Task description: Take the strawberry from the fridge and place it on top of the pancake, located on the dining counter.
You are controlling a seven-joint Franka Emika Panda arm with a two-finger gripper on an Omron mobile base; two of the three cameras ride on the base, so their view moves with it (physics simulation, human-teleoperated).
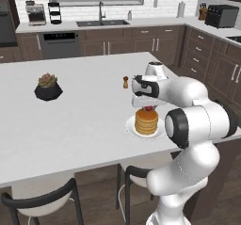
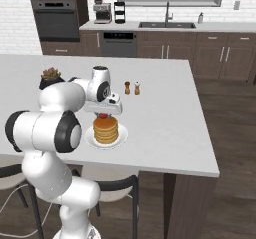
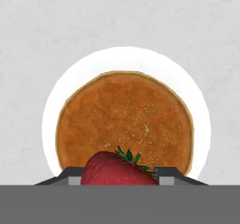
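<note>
Gripper (image 3: 119, 175) closed on the strawberry (image 3: 117, 169), red fruit with green leaves clamped between the two dark finger tips, seen from the hand camera looking straight down. Directly beneath, the pancake (image 3: 124, 120), a golden-brown round stack centred on a small white plate (image 3: 49, 120); strawberry poised just above the stack's top, contact not discernible. From the base cameras, strawberry (image 1: 148, 108) visible as a red spot under the hand, right over the pancake (image 1: 146, 122) on its plate (image 1: 130, 125). Plate resting on the white tabletop (image 1: 84, 125) of the dining counter, near its front edge. Arm folded, elbow raised at the counter's edge, forearm reaching forward over the tabletop, wrist bent so that the hand points vertically down. Farther along the tabletop, two small brown shakers (image 2: 132, 88) standing just beside each other, well apart from the plate. Towards the far left, a black pot (image 1: 48, 91) holding a reddish-green succulent (image 1: 47, 80). Dark-framed stools (image 1: 40, 198) tucked below the counter's edge.
</note>
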